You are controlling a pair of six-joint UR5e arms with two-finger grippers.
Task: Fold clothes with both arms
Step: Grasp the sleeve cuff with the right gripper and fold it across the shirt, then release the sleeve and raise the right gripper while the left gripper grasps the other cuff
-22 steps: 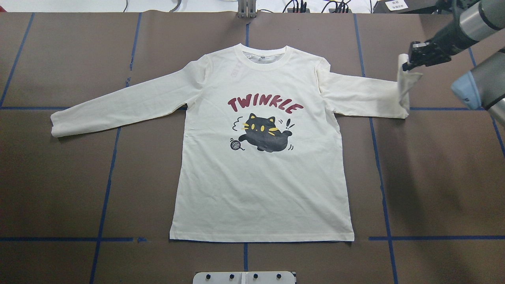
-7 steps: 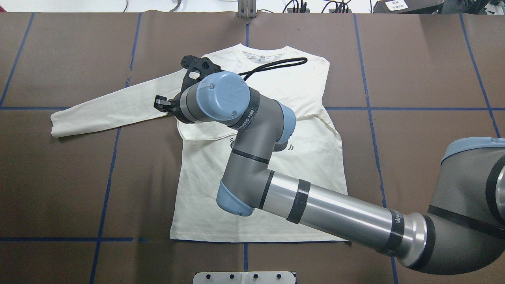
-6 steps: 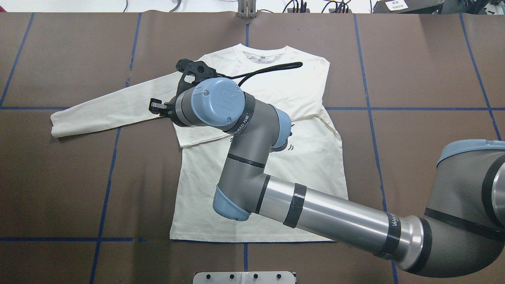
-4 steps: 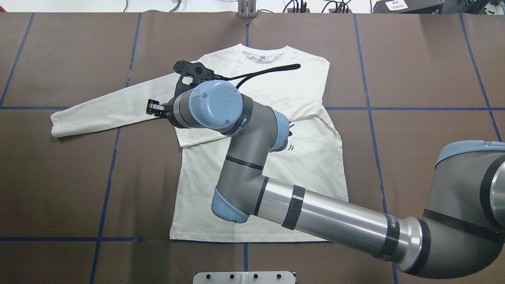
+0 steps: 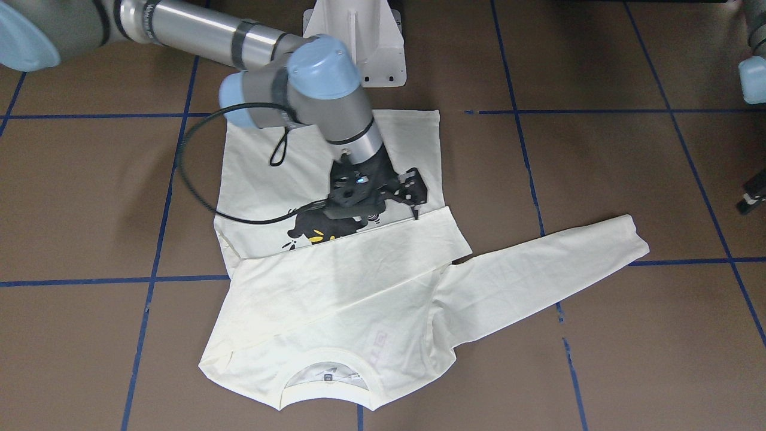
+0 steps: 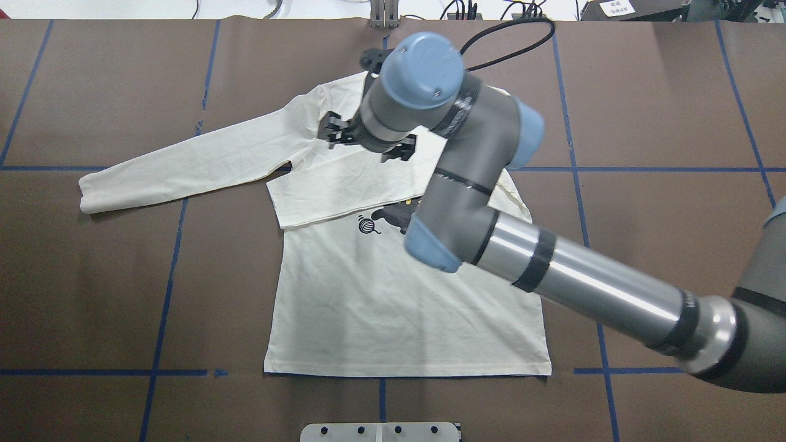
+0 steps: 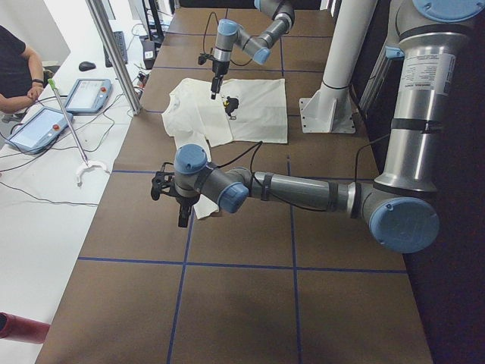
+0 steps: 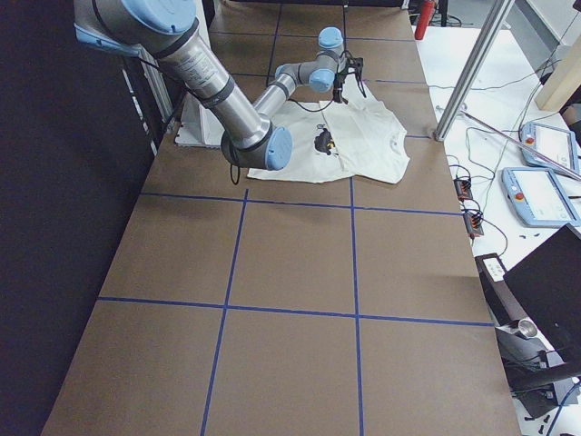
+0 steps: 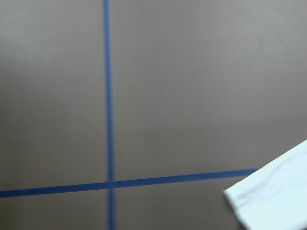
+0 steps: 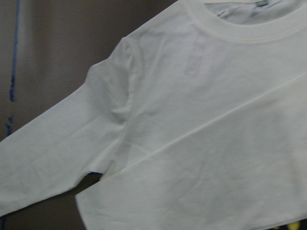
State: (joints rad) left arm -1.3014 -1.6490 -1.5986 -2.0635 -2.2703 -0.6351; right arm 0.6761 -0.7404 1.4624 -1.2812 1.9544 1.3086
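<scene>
T-shirt [image 6: 393, 307] flat beneath right gripper [image 5: 413, 197]

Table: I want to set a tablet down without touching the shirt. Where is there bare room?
Widest bare patch: the table below the outstretched sleeve, left of the T-shirt body, in the overhead view. The far corner right of the collar is also bare. Crowded: its chest under the right gripper, and the near right side, overhung by the right arm.

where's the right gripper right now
In the overhead view, the right gripper hangs left of centre over the shirt's upper chest, above the folded-over sleeve.
</scene>
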